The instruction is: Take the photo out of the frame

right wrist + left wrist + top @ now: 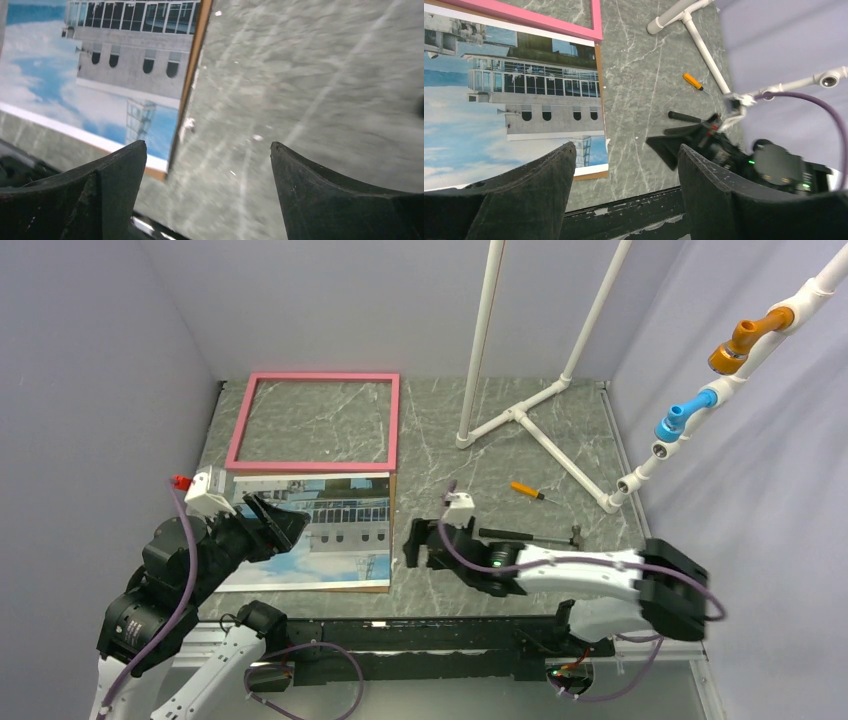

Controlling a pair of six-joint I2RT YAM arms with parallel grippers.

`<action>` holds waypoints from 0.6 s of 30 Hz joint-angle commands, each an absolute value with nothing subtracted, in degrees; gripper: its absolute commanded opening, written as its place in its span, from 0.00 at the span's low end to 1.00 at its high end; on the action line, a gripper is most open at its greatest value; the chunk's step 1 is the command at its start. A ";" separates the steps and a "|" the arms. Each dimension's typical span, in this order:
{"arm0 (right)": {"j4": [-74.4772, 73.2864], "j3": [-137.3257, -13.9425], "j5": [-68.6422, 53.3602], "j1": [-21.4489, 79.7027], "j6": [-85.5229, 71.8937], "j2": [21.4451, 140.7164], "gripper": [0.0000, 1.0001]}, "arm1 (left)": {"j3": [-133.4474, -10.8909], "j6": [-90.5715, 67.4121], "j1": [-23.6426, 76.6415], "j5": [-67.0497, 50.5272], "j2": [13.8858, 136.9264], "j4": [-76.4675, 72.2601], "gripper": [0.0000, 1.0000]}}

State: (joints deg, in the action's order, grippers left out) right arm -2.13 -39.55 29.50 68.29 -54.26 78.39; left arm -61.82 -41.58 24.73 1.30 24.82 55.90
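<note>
Holds nothing in the right gripper [413, 545], spread wide above bare table [470, 455] just right of the photo [335, 530]. Hangs the left gripper [278, 525], likewise parted and empty, over the photo's left part. Finds the photo lying face up on a brown backing board [600, 85], outside the frame [394, 420], itself flat just beyond the photo's far edge.

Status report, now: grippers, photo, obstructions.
Left gripper open near photo; right gripper open beside it. Photo out, on backing board, next to empty frame. Screwdriver, hammer off right.
</note>
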 commanded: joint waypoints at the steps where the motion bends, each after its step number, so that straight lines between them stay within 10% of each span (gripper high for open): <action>1: -14.96 -34.89 32.75 68.27 -40.36 59.83 0.96 | -61.37 -40.27 24.87 1.19 23.61 54.27 0.78; 18: -46.74 -58.62 46.82 68.31 -30.74 19.95 1.00 | -65.37 -32.62 24.87 6.86 13.38 51.72 0.80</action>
State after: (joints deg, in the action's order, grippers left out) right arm -41.63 -55.22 44.56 68.29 -34.98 20.82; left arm -62.50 -36.12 24.73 5.52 15.57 55.35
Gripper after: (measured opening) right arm 0.994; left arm 0.791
